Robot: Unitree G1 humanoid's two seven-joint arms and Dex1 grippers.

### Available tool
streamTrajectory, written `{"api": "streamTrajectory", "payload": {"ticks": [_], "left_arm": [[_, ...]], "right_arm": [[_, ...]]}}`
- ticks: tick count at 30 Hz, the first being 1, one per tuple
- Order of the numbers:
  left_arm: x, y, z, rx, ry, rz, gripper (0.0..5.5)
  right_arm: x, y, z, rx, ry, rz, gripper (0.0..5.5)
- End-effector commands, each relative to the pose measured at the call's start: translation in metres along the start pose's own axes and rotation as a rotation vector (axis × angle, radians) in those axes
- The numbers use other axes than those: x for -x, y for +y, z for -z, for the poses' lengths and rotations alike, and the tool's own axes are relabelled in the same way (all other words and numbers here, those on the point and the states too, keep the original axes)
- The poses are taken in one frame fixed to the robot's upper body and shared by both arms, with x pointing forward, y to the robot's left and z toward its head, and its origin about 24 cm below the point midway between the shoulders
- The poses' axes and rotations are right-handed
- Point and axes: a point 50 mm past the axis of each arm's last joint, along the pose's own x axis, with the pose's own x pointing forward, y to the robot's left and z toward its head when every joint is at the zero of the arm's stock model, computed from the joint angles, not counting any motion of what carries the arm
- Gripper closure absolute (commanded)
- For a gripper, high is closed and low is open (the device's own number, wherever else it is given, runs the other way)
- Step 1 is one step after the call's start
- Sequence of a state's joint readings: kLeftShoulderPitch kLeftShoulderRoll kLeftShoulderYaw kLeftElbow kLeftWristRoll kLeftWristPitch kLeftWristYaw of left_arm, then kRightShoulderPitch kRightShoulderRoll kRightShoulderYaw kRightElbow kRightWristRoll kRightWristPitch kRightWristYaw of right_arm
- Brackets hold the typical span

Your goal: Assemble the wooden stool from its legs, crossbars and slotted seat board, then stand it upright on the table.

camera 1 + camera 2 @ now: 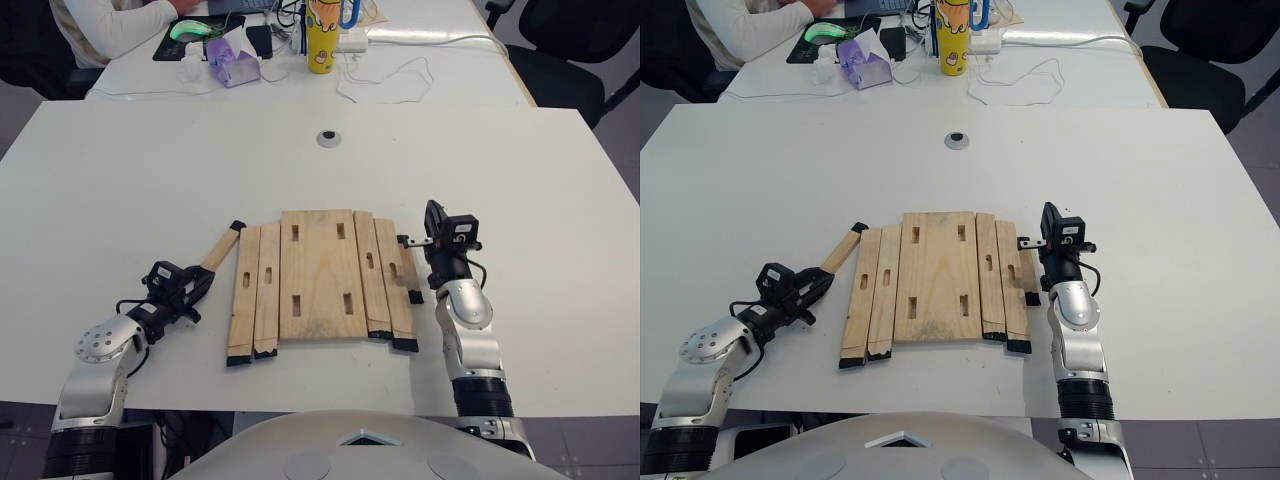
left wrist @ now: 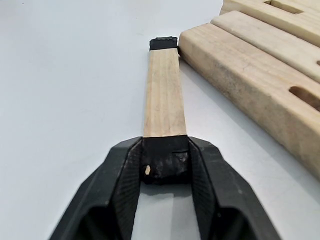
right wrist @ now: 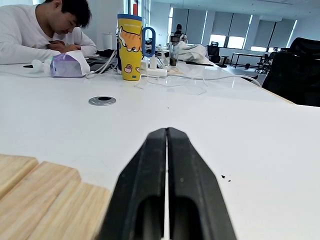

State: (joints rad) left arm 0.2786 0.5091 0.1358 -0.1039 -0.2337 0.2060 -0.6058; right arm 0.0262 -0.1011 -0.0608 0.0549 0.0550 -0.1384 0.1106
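The slotted seat board (image 1: 320, 275) lies flat in the middle of the white table (image 1: 540, 200). Two wooden legs (image 1: 254, 293) lie side by side against its left edge, and two more legs (image 1: 383, 283) against its right edge. A thin crossbar (image 1: 221, 249) with black ends lies slanted at the far left; my left gripper (image 1: 197, 283) is shut on its near black end (image 2: 164, 162). A second short crossbar (image 1: 410, 268) lies beside the right legs. My right gripper (image 1: 432, 220) stands just right of it, shut on nothing, its fingers (image 3: 150, 165) pressed together.
A round metal grommet (image 1: 328, 138) sits in the table beyond the parts. On the adjoining desk behind stand a yellow cup (image 1: 320, 40), a purple tissue box (image 1: 232, 62) and loose cables (image 1: 385, 80). Bare tabletop stretches to both sides and beyond the wood.
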Motion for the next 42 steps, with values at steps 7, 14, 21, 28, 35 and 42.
{"api": "streamTrajectory", "payload": {"ticks": [7, 14, 21, 28, 35, 42], "left_arm": [[-0.016, 0.009, -0.050, -0.029, -0.275, -0.153, 4.16], [-0.033, -0.025, -0.102, -0.091, -0.480, 0.005, 4.16], [-0.052, -0.059, -0.129, -0.070, -0.574, 0.153, 4.16], [-0.062, -0.074, -0.134, -0.064, -0.584, 0.225, 4.16], [-0.067, -0.085, -0.132, -0.065, -0.569, 0.284, 4.16], [-0.071, -0.089, -0.127, -0.080, -0.544, 0.303, 4.16]], "right_arm": [[-0.030, 0.015, -0.039, -0.116, -0.076, -0.140, 5.50], [-0.040, 0.057, -0.091, -0.739, 0.091, -0.564, 4.80], [-0.041, 0.063, -0.110, -1.072, 0.211, -0.700, 3.75], [-0.044, 0.059, -0.112, -1.147, 0.282, -0.689, 2.76], [-0.049, 0.060, -0.116, -1.161, 0.281, -0.707, 1.85], [-0.053, 0.059, -0.119, -1.160, 0.269, -0.714, 2.06]]}}
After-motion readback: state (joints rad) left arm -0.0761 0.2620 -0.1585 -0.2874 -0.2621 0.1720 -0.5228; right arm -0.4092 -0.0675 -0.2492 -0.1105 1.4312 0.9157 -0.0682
